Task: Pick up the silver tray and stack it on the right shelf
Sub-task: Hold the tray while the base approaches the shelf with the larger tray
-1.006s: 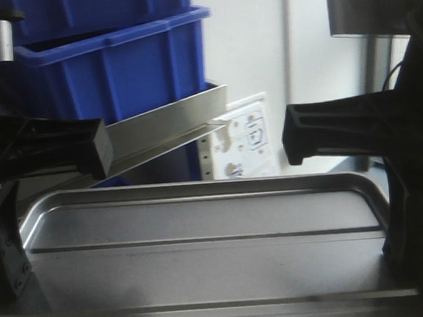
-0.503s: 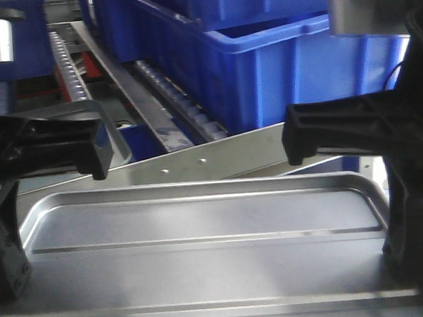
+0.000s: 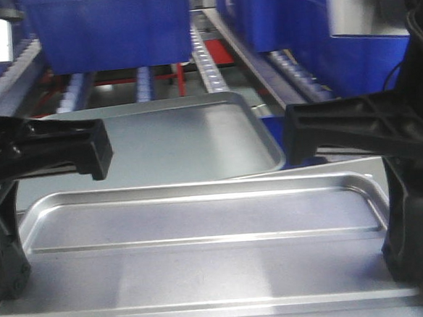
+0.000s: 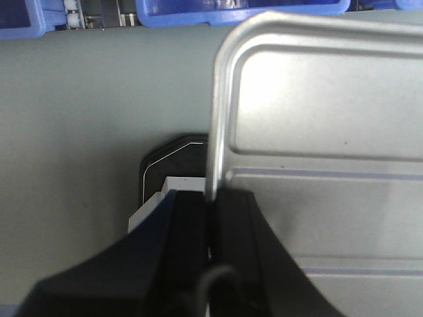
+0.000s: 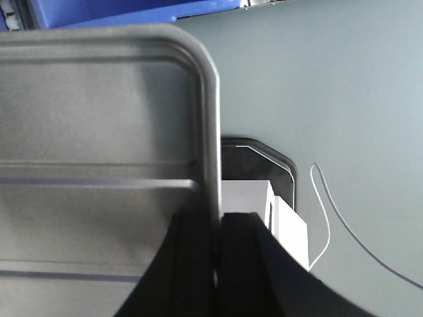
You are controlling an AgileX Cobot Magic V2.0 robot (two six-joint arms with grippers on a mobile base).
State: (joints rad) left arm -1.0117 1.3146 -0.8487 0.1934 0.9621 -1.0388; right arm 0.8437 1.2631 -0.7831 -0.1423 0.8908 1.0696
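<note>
1. The shallow rectangular silver metal tray with two long raised ribs across its floor [image 3: 201, 224] fills the lower half of the front view. It is held roughly level between the two arms.
2. The left gripper [image 4: 211, 205] has its black jaws closed on the tray's left raised rim. In the left wrist view the thin edge runs straight down between them, just below a rounded corner.
3. The right gripper [image 5: 218, 221] has its jaws pinched on the tray's right rim in the same way, also just below a rounded corner.
4. Both wrist views show plain grey floor [image 4: 86, 119] beside the tray. No bench shows under it in any view.
5. Beyond the far rim of the ribbed tray lies a larger smooth-floored silver tray [image 3: 188, 138]. It rests on the steel-framed flow rack with sloping rails of small pale rollers [image 3: 206, 61].
6. A strip of the rack's shiny steel shows at the right, between the two trays.
7. Whether the held tray touches the rack cannot be told.
8. Blue plastic bins sit farther up the rails, one at upper left [image 3: 108, 28] and one at upper right [image 3: 311, 21].
9. A thin pale cable [image 5: 344, 231] curves across the floor to the right of the right gripper.
</note>
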